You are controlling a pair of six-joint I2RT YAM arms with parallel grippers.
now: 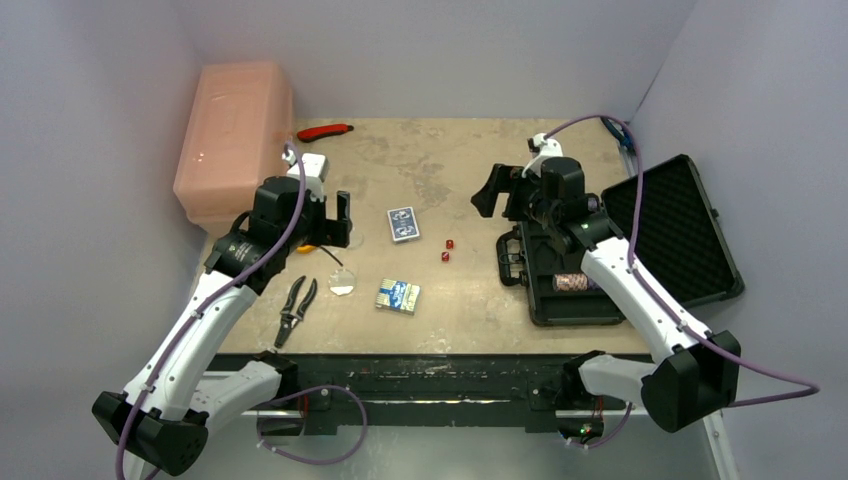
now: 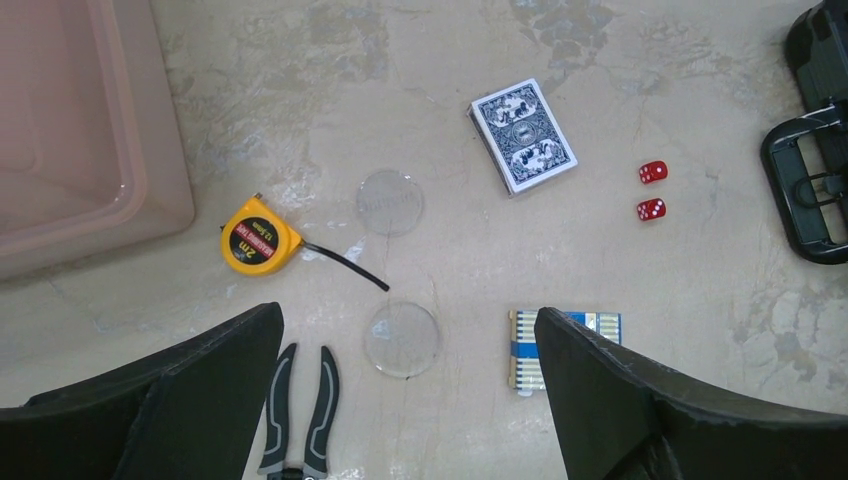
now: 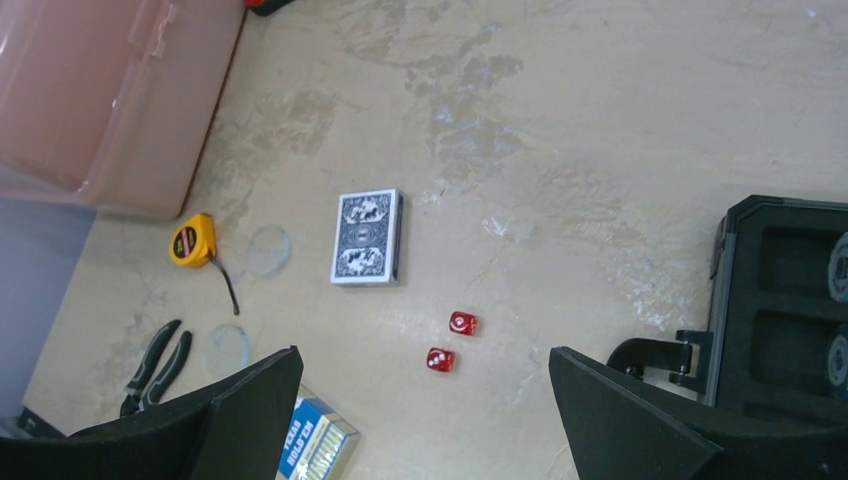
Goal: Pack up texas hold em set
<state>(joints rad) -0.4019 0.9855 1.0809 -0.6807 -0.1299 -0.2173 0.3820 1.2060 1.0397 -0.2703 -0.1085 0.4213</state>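
a: top view first. where do we stand?
b: we see the left claw (image 1: 335,205) spread wide and empty above the left half of the desk (image 1: 470,150). the right claw (image 1: 500,195) is just as wide and holds nothing. it hovers just left of the briefcase (image 1: 680,230). the case lies open at the desk's right edge, its lid flat to the right and a chip row (image 1: 572,283) in its base.
a: and the loose pieces?
b: a blue-backed deck (image 1: 403,224) sits mid-desk, with two red dice (image 1: 449,244) just right of it and a second deck (image 1: 398,296) nearer the arms. the pink bin (image 1: 235,140) fills the far left corner, with a red-handled tool (image 1: 325,131) beside it.
a: left wrist view?
b: we look down between the wide-set fingers (image 2: 150,420). one pale disc (image 2: 402,339) lies in the gap, the other disc (image 2: 390,202) lies farther on, and a yellow tape measure (image 2: 259,236) sits to their left. the pliers (image 2: 300,410) lie beside one finger, and the other finger hides part of the second deck.
a: right wrist view?
b: here too the gap is wide and nothing is gripped. we see the dice on bare desk between the fingers, close together but apart, with the blue-backed deck beyond them. the briefcase's corner and handle (image 3: 660,355) show at the right, with chip ends in two compartments.
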